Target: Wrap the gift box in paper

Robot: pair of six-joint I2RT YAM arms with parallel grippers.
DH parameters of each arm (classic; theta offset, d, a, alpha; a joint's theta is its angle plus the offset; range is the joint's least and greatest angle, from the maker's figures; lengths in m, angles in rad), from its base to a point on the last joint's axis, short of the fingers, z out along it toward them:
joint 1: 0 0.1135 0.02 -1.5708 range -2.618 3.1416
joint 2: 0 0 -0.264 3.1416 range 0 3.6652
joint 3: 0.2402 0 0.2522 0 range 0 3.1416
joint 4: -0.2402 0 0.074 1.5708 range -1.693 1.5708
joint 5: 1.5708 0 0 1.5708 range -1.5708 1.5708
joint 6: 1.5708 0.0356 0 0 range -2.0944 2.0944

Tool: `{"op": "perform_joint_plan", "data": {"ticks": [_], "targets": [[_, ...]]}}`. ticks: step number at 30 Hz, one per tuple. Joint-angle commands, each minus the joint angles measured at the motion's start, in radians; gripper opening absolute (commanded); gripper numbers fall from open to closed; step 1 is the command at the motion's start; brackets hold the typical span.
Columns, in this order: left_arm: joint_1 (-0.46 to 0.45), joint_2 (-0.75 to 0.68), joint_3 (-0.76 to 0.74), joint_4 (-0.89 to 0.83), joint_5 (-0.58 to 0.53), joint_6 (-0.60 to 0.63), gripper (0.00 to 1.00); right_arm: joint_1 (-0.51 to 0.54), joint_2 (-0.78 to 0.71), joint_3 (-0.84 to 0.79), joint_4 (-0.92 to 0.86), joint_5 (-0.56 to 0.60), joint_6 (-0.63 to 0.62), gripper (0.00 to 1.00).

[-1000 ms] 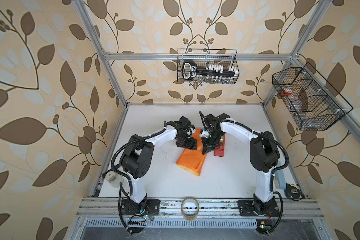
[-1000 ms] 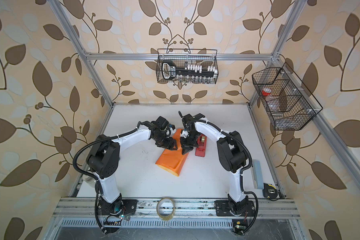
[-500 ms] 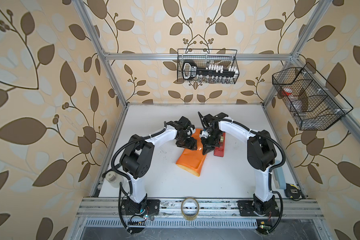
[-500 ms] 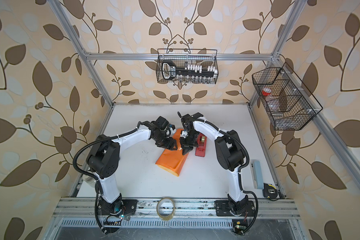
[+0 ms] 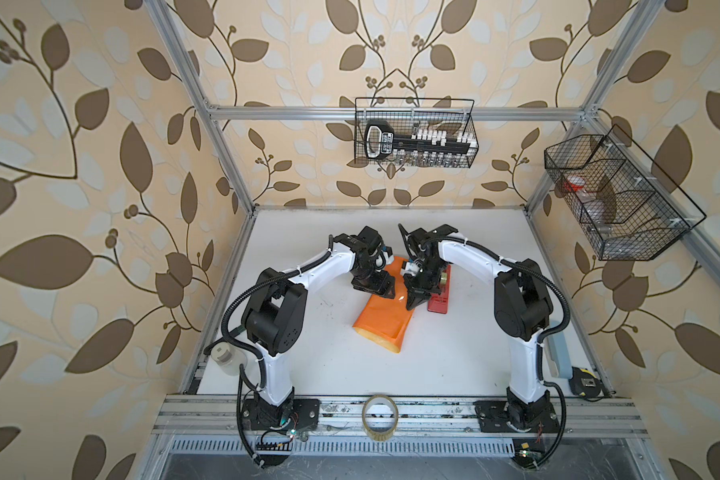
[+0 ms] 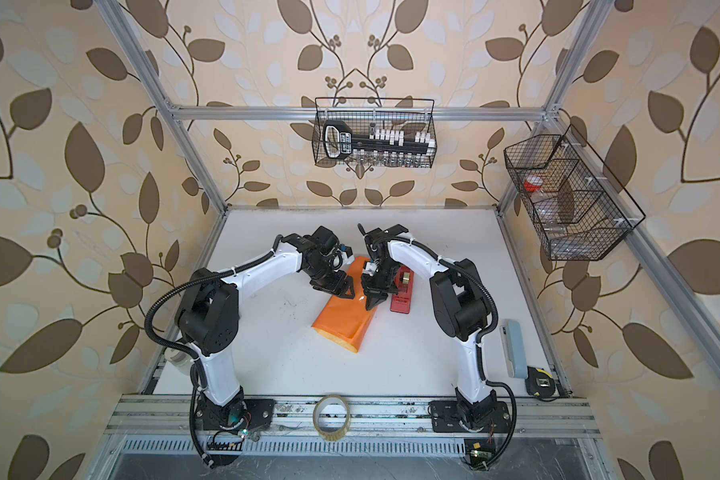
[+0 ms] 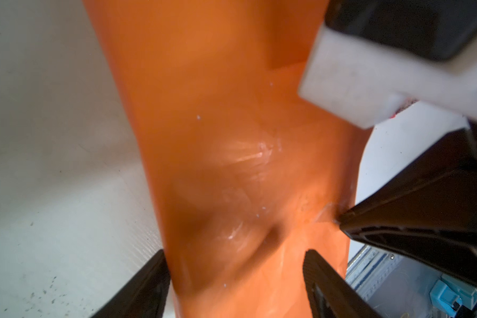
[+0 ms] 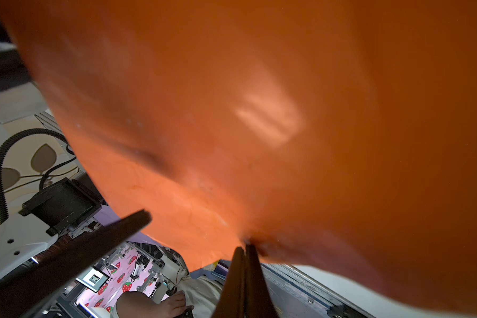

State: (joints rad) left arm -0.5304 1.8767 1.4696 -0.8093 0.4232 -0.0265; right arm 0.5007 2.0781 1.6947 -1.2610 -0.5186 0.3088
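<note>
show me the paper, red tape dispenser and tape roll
paper (image 5: 385,322): in a top view, middle of its orange face
red tape dispenser (image 5: 438,304): in a top view, its near end
tape roll (image 5: 381,433): in a top view, its front wall

Paper (image 5: 381,320): bright orange, yellow-tan at its near edge. Tape dispenser (image 5: 438,302): red. Table (image 5: 454,357): white. Walls (image 5: 100,104): beige, brown leaf pattern. Wire basket (image 5: 414,99): black.

Quick tally, going off the orange paper (image 5: 385,316), one sheet: two robot arms (image 5: 321,266) either side, one red tape dispenser (image 5: 438,305) just right of it, one tape roll (image 5: 380,419) out front, two wire baskets (image 5: 416,133) beyond, one tape measure (image 5: 585,380) far right, one bottle (image 5: 225,359) far left.
</note>
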Motion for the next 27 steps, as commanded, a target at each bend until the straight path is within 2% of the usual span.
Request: {"op": "perform_joint_plan", "data": {"ticks": [1,6,7,8,13,14,15,16,18,19,23,27], "targets": [[0.001,-0.024,0.034,-0.003,0.067,0.028,0.79,-0.002,0.069,-0.009,0.040,0.082,-0.023,0.00],[-0.003,-0.029,0.003,0.058,0.014,0.052,0.86,-0.001,0.076,-0.009,0.045,0.080,-0.023,0.00],[-0.003,-0.036,-0.003,0.071,-0.006,0.054,0.94,-0.002,0.077,-0.009,0.046,0.078,-0.023,0.00],[-0.002,-0.045,-0.008,0.088,-0.021,0.054,0.98,-0.002,0.078,-0.009,0.048,0.078,-0.022,0.00],[-0.002,-0.111,-0.052,0.193,-0.046,0.057,0.97,-0.001,0.084,-0.012,0.051,0.076,-0.022,0.00],[-0.003,-0.118,-0.045,0.193,-0.063,0.066,0.94,-0.001,0.085,-0.012,0.051,0.075,-0.022,0.00],[-0.005,-0.123,-0.026,0.180,-0.079,0.086,0.84,-0.001,0.086,-0.012,0.051,0.075,-0.022,0.00],[-0.004,-0.126,-0.003,0.159,-0.086,0.113,0.68,-0.001,0.086,-0.012,0.051,0.075,-0.022,0.00],[-0.002,-0.135,0.059,0.093,-0.101,0.147,0.20,-0.002,0.088,-0.011,0.051,0.076,-0.023,0.00],[0.000,-0.141,0.078,0.069,-0.084,0.149,0.01,-0.002,0.089,-0.012,0.051,0.075,-0.024,0.00],[-0.005,-0.163,0.050,0.061,0.135,0.083,0.00,0.001,0.095,-0.010,0.055,0.075,-0.027,0.00],[-0.012,-0.160,-0.053,0.195,0.205,-0.066,0.00,0.002,0.097,-0.008,0.054,0.077,-0.025,0.00]]}}
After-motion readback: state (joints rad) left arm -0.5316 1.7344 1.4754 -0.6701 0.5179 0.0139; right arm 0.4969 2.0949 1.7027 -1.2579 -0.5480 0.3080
